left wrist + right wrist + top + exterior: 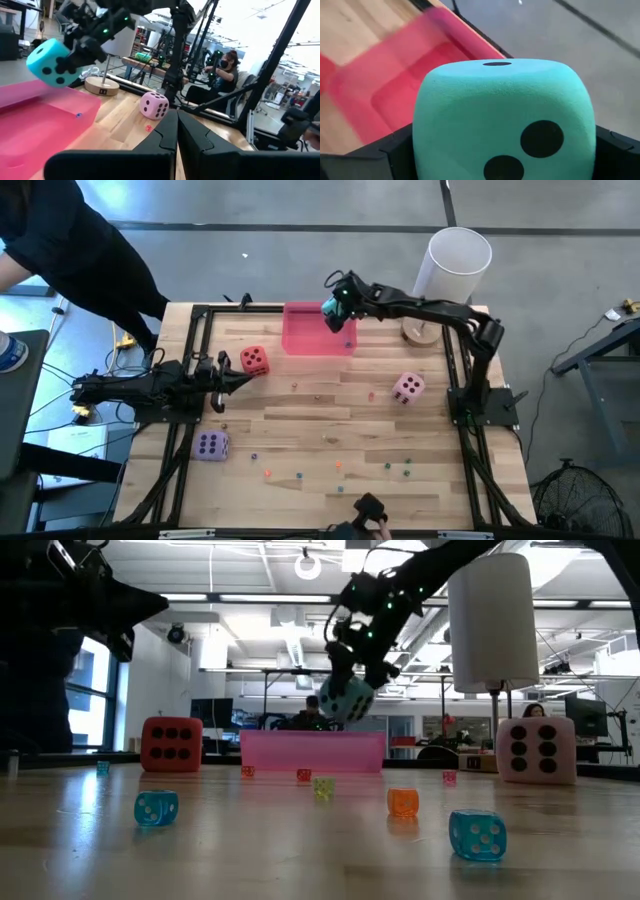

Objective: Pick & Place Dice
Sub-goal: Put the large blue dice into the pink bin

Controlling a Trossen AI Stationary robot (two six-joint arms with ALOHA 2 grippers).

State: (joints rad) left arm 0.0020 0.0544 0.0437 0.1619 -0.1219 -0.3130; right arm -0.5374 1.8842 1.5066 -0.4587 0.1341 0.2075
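Overhead, the right gripper point(335, 308) clamps the teal die point(331, 307) in the air above the pink tray point(305, 338), not touching it. The left gripper point(240, 379) rests with fingers pressed together beside the red die point(254, 360). The pink die point(407, 388) and purple die point(211, 446) sit on the table point(320, 415) among tiny dice.

Beyond your table you see a grey concrete floor point(300, 210), white ceiling lights point(308, 566), bright windows point(85, 675), and a seated person point(220, 75) at distant desks.
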